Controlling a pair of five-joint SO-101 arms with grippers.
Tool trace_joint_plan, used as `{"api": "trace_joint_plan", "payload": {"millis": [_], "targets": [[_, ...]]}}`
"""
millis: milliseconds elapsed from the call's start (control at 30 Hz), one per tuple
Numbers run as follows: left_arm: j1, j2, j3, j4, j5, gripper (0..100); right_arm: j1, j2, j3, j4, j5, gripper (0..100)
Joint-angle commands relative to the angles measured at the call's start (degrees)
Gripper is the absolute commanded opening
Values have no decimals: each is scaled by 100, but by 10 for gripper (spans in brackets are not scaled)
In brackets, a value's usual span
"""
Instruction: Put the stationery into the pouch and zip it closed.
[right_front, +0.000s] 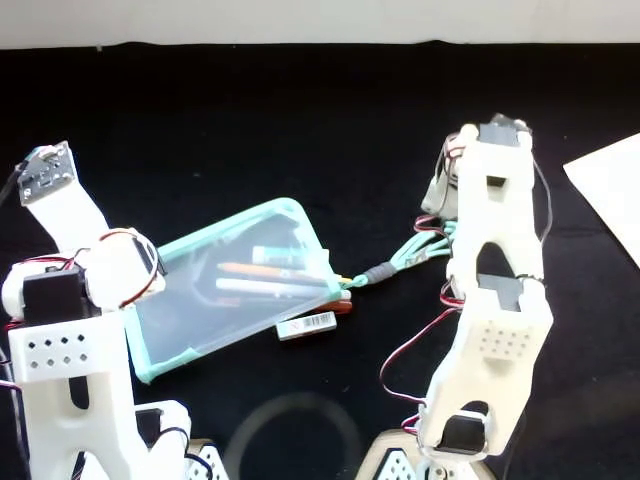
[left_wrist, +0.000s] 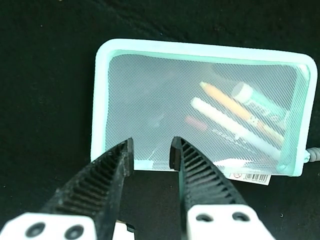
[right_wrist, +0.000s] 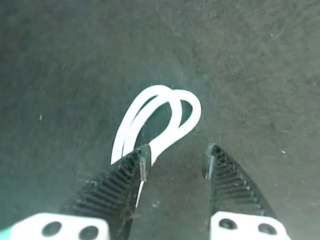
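Here, left tool (left_wrist: 151, 152) gapes at mesh pouch (left_wrist: 150, 90), right tool (right_wrist: 175, 160) at looped cord (right_wrist: 160, 112).

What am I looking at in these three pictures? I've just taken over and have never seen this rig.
Two white robot arms sit side by side at a black table. The high view looks down on both. Each wrist view comes from a camera on one arm, looking past its end effector. The left end effector is open over the edge of the mint mesh pouch, which holds pens and a pencil. The right end effector is open beside the cord loop on the pouch's zip end. Nothing is held.
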Motion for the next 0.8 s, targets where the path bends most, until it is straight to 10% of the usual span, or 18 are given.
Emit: {"api": "trace_joint_plan", "payload": {"millis": [0, 767], "targets": [[-57, -31, -22, -79, -53, 140, 92, 163, -251, -233, -202, 183], [-57, -31, -13, -79, -53, 138, 400, 769, 136, 646, 114, 183]]}}
